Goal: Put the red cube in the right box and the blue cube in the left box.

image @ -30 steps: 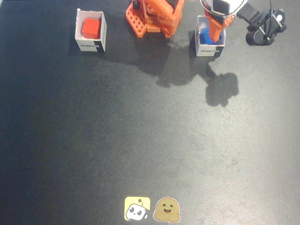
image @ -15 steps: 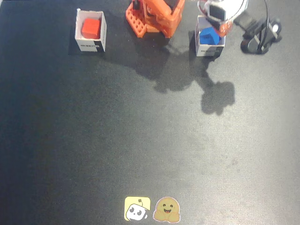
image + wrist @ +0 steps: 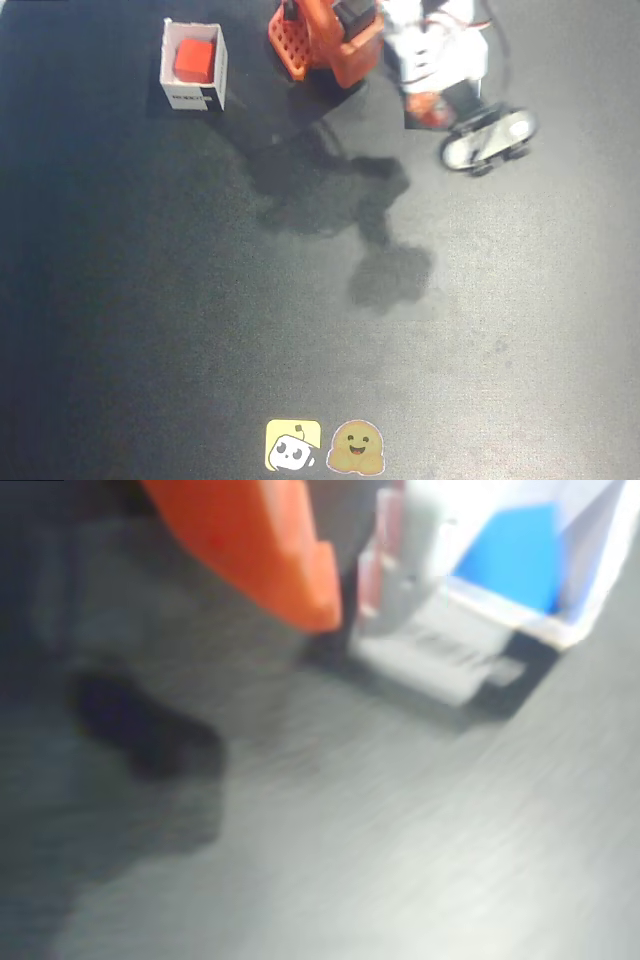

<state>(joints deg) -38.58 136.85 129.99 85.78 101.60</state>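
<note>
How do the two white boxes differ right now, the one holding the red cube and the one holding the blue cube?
One white box holds the red cube and sits in plain sight, left in the fixed view. The other box holds the blue cube and shows only in the blurred wrist view; the arm covers it in the fixed view. Both carry black printed labels.

Surface: dark matte table top [image 3: 200, 320], fine speckled texture, fills the fixed view. On it, top left of the fixed view: white card box [image 3: 193, 68] with a black label on its near side. Orange arm base [image 3: 312, 40] sits top centre. Second white box [image 3: 500, 610] shows in the wrist view at upper right, black label on its near side, blurred; in the fixed view the arm covers it. Two stickers at bottom centre: yellow square one [image 3: 293, 445] and brown smiling one [image 3: 356, 447], side by side. Arm shadow falls mid-table.
</note>
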